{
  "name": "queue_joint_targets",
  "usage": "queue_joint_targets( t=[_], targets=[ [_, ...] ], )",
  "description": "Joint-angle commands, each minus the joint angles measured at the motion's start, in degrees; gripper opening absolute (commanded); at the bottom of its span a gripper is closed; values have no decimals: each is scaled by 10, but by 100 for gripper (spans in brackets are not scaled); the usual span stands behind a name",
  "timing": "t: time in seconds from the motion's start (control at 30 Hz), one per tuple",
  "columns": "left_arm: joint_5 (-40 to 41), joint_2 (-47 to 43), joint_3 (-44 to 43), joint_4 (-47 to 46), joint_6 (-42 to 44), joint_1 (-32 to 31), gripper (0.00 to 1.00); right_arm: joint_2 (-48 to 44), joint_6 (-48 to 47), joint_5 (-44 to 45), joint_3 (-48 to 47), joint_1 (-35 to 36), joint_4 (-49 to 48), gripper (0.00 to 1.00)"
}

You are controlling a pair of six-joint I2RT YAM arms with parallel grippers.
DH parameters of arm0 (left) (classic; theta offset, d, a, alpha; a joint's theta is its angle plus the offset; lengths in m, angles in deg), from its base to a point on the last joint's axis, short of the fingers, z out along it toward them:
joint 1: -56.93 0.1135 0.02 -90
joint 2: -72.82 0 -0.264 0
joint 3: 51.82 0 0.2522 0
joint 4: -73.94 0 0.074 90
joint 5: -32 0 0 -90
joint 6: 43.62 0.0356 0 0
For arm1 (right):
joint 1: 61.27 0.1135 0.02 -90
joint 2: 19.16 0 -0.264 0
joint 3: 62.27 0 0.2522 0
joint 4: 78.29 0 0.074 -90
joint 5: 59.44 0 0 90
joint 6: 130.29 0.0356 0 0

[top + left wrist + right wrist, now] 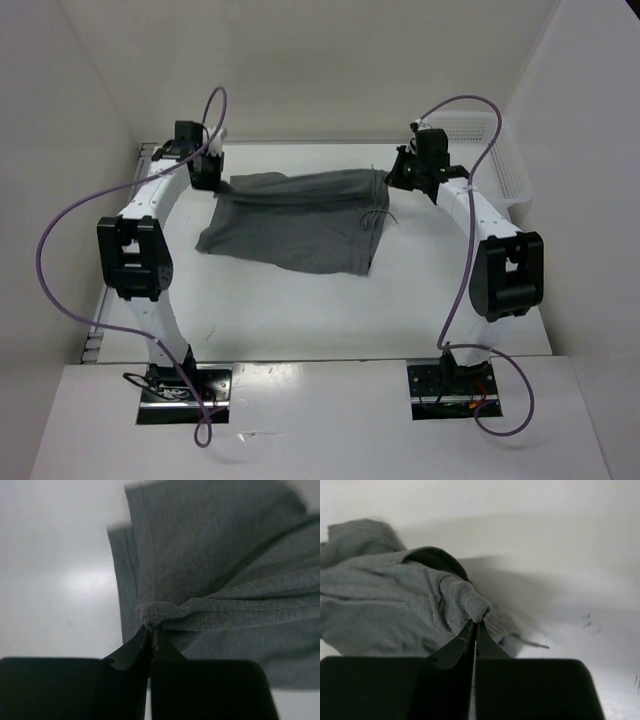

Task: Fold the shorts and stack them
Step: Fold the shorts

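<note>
Grey shorts [295, 225] are spread across the centre of the overhead frame on the white table [300, 320], with the lower edge lying on the tabletop. At the cloth's upper left corner, the left gripper [210, 172] is pinched tight on a bunched fold of fabric, fingers [135, 650] pressed together. At the upper right corner, the right gripper [405, 176] is likewise clamped on a gathered bit of waistband. A white mesh basket [500, 150] sits in the upper right, just behind that gripper.
</note>
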Motion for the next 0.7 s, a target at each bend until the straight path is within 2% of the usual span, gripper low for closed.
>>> queue_joint_targets(
  t=[0.0,0.13,0.4,0.53,0.67],
  targets=[
    [25,-133,118,-54,3,-3,0,-65,-20,-2,60,14,-40,0],
    [32,-196,197,-32,3,2,0,-118,-20,-2,156,72,-52,0],
    [56,-237,307,-33,3,7,0,-205,33,8,275,137,-35,0],
    [56,-248,278,-9,3,7,0,-227,45,34,281,149,-12,0],
    [56,-248,171,30,3,12,0,-259,37,67,245,149,16,0]
  ],
)
